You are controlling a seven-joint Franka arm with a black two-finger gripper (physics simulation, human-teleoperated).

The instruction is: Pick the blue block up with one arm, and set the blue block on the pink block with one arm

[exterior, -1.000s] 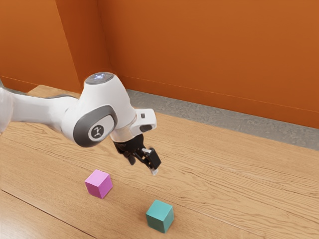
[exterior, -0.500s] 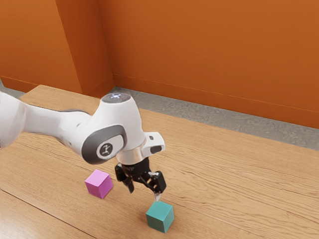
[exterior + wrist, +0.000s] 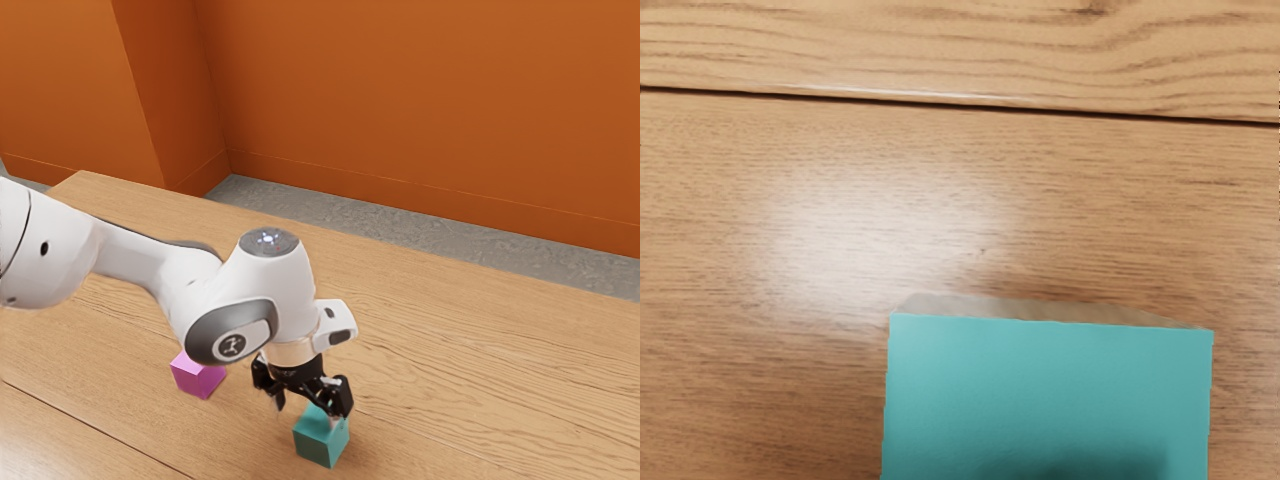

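**Gripper down over the blue block, fingers apart**

The exterior view shows the whole setting: the white arm point(image 3: 150, 270) reaches in from the exterior view's left across the wooden table point(image 3: 480, 340). The black gripper point(image 3: 312, 407) points down at the blue block point(image 3: 322, 442) near the table's near edge. Its fingers stand spread, low at the block's top; I cannot see them pressing its sides. The pink block point(image 3: 195, 378) sits on the table to the exterior view's left of the blue one, apart from it, partly hidden behind the arm. An orange wall point(image 3: 450, 90) and a grey floor strip point(image 3: 450, 235) lie beyond the table.

The wrist view adds the close look: the blue block point(image 3: 1050, 400) directly under the hand, its top flat and square-cornered, with a plank seam point(image 3: 940, 95) beyond it.

Over the last second the hand has come down from above the table onto the blue block. Neither block has moved.

The block is more teal than blue, plain and unmarked.
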